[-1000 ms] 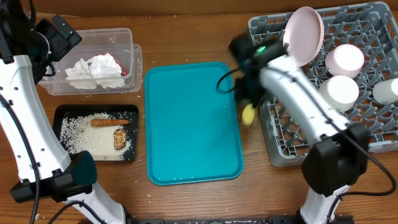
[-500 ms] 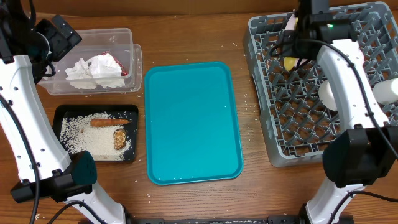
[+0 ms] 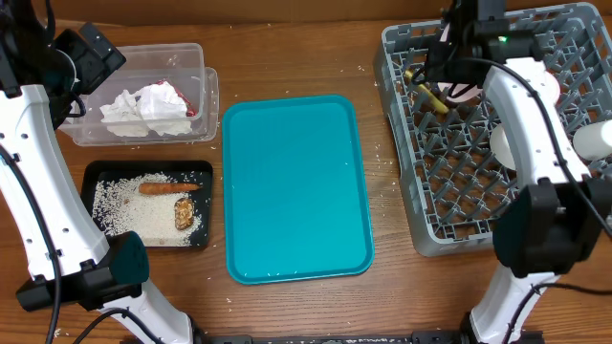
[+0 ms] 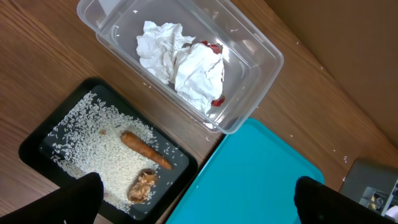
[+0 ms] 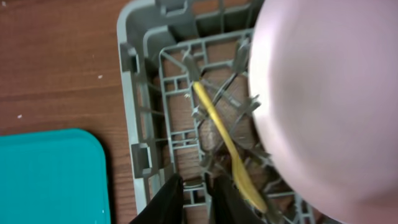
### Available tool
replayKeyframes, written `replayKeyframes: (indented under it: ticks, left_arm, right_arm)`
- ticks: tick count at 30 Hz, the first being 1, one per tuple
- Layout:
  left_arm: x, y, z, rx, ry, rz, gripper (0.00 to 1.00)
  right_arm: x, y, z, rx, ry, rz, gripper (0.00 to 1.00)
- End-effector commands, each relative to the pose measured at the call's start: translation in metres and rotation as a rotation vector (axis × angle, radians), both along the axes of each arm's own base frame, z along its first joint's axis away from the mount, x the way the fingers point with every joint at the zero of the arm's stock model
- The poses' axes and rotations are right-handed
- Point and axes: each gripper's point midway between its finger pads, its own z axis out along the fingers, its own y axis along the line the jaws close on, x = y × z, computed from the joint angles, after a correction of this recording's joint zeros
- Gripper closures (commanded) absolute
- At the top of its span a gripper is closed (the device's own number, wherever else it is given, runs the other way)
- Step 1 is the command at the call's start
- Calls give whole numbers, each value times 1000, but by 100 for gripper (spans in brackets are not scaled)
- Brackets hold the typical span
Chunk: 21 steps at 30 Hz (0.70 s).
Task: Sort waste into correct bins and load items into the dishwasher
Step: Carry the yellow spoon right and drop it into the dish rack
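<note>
The pale yellow spoon [image 3: 427, 96] [image 5: 221, 134] lies tilted across the pegs in the far left corner of the grey dish rack [image 3: 459, 191] [image 5: 143, 124]. My right gripper [image 3: 445, 72] [image 5: 199, 202] hovers just above it, jaws a narrow gap apart with only rack between them. The white-pink plate [image 5: 323, 93] stands beside the spoon. My left gripper [image 3: 91, 53] [image 4: 199, 205] is wide open and empty above the clear tub [image 3: 191, 62] [image 4: 249, 50], which holds the napkin [image 3: 143, 107] [image 4: 186, 68] and the red wrapper [image 3: 189, 110] [image 4: 214, 48].
The black tray [image 3: 96, 172] [image 4: 37, 149] holds rice crumbs [image 3: 124, 205], the carrot stick [image 3: 167, 188] [image 4: 146, 149] and the brown chunk [image 3: 184, 215] [image 4: 142, 185]. The teal tray [image 3: 296, 191] [image 4: 261, 174] lies mid-table. A white bowl [image 3: 507, 143] and cup [image 3: 593, 141] sit in the rack.
My right gripper carried the spoon from beside the teal tray to the rack's far left corner and let it go; it now lies on the pegs. The left arm has not moved.
</note>
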Motion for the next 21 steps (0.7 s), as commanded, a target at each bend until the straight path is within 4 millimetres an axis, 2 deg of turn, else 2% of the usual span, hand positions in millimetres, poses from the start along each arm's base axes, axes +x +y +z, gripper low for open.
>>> replayKeyframes:
  ticks: [1, 4, 7, 9, 11, 14, 16, 19, 21]
  left_arm:
    - [1, 0, -1, 5, 3, 11, 0]
    - [1, 0, -1, 5, 3, 11, 0]
    - [1, 0, -1, 5, 3, 11, 0]
    - [1, 0, -1, 5, 3, 11, 0]
    - [1, 0, -1, 5, 3, 11, 0]
    - [1, 0, -1, 5, 3, 11, 0]
    - [1, 0, -1, 5, 3, 11, 0]
    - [1, 0, -1, 5, 3, 11, 0]
    - [1, 0, -1, 5, 3, 11, 0]
  right_arm:
    - [-3, 13, -18, 44, 44, 43, 76]
    - [-6, 15, -12, 46, 49, 43, 73]
    - [-16, 14, 1, 56, 65, 22, 70]
    - [-28, 13, 22, 66, 74, 0, 69]
    - [-41, 10, 44, 67, 74, -28, 64]
    - [-66, 7, 79, 93, 66, -77, 50]
    - [-84, 6, 97, 117, 61, -117, 28]
    - [-118, 3, 113, 140, 98, -169, 18]
    - [-144, 1, 118, 141, 145, -188, 0]
